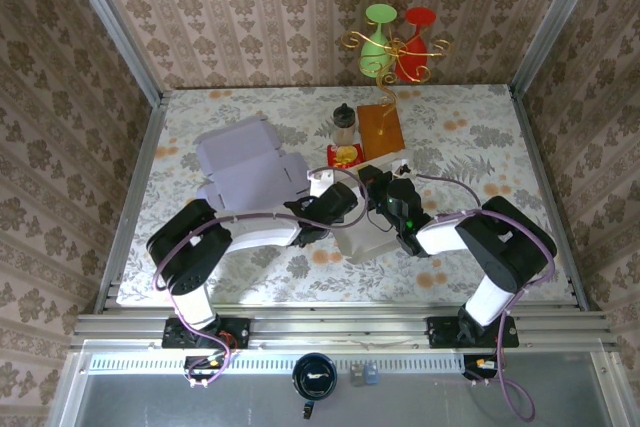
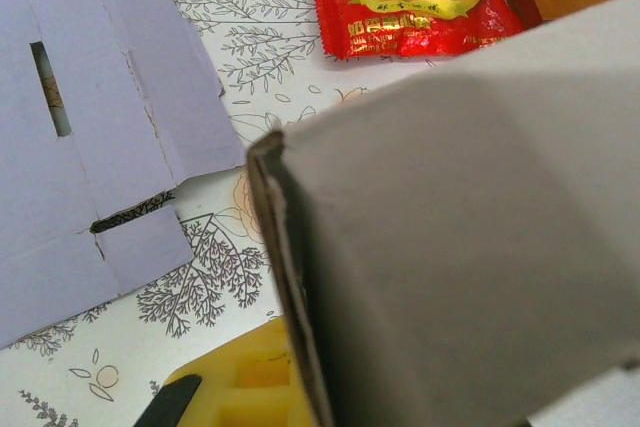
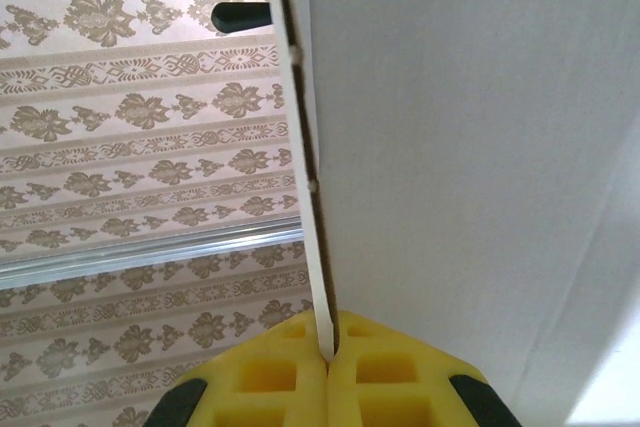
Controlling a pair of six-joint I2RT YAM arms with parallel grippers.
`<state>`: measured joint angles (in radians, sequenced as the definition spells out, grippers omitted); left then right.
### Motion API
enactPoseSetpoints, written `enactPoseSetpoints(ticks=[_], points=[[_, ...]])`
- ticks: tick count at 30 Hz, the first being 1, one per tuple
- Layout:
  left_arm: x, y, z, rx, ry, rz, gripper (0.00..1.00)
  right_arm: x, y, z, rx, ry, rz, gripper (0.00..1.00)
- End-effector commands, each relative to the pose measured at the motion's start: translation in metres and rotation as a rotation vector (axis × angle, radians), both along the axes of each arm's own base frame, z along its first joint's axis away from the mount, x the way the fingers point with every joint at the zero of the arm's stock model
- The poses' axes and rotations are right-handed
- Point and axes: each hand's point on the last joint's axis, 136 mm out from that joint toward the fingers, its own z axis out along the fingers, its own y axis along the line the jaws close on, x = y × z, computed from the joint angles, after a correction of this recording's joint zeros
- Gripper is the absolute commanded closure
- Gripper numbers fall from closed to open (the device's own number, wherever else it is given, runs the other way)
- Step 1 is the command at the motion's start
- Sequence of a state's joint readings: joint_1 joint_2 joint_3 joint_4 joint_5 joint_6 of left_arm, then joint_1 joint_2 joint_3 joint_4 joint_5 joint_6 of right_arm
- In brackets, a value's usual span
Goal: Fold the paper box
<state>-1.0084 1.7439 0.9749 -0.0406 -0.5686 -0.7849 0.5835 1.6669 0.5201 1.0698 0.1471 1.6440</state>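
**Both grippers clamping the paper box, mid-table**

The paper box (image 1: 362,239), white card and partly opened up, is sitting at table centre, a bit twd the near edge, between the two arms. The right gripper (image 3: 327,362) is squeezing one panel edge: in the right wrist cam its yellow pads (image 3: 385,387) are pressing together w/ the thin card edge caught in the seam, and the panel is rising up away from them. The left gripper (image 2: 290,392) is closing on another edge of the same box. One yellow pad is showing left of the card and the other is hiding behind it, so no gap is showing.

A flat lavender box blank (image 1: 245,162) is lying unfolded far-left of the arms, apart from the white box. A red snack packet (image 1: 345,155) is lying just far of the grippers, w/ a small bottle (image 1: 344,125) and an orange board (image 1: 381,127) further back.
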Motion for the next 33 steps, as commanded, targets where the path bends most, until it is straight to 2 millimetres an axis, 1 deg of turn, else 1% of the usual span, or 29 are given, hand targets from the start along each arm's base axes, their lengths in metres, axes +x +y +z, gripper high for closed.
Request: enactPoseSetpoints(ticks=[1, 8, 12, 15, 17, 19, 22, 24, 25, 26, 27, 30, 33], points=[[0.004, 0.003, 0.000, 0.021, 0.005, 0.052, 1.00, -0.013, 0.012, -0.015, -0.029, 0.067, 0.055, 1.00], [0.006, -0.005, 0.002, 0.023, -0.005, 0.017, 1.00, -0.015, 0.012, -0.016, -0.031, 0.072, 0.058, 1.00], [0.006, -0.004, 0.004, 0.051, -0.010, 0.028, 1.00, -0.017, 0.011, -0.015, -0.032, 0.079, 0.059, 1.00], [0.006, -0.002, 0.003, 0.051, -0.006, 0.033, 1.00, -0.020, 0.007, -0.015, -0.046, 0.094, 0.048, 1.00], [0.006, -0.002, 0.000, 0.049, 0.007, 0.031, 1.00, -0.022, 0.003, -0.015, -0.056, 0.102, 0.036, 0.97], [0.006, -0.002, -0.001, 0.050, 0.016, 0.029, 1.00, -0.023, -0.001, -0.012, -0.073, 0.102, 0.030, 0.90], [0.005, 0.001, 0.003, 0.071, 0.005, 0.028, 1.00, -0.024, -0.009, -0.006, -0.096, 0.116, 0.024, 0.69], [0.004, 0.004, 0.010, 0.100, -0.019, 0.016, 1.00, -0.025, -0.018, 0.003, -0.128, 0.124, 0.023, 0.53], [0.005, 0.004, 0.013, 0.109, -0.025, 0.007, 1.00, -0.025, -0.023, 0.008, -0.145, 0.136, 0.027, 0.47], [0.005, 0.004, 0.017, 0.118, -0.034, -0.006, 1.00, -0.026, -0.030, 0.021, -0.162, 0.131, 0.028, 0.41], [0.005, 0.004, 0.022, 0.123, -0.043, -0.021, 1.00, -0.028, -0.040, 0.026, -0.193, 0.151, 0.028, 0.35], [0.005, 0.002, 0.030, 0.104, -0.041, -0.066, 1.00, -0.034, -0.068, 0.057, -0.265, 0.147, 0.019, 0.25], [0.007, -0.002, 0.037, 0.050, -0.028, -0.126, 1.00, -0.041, -0.093, 0.082, -0.327, 0.141, 0.028, 0.23]])
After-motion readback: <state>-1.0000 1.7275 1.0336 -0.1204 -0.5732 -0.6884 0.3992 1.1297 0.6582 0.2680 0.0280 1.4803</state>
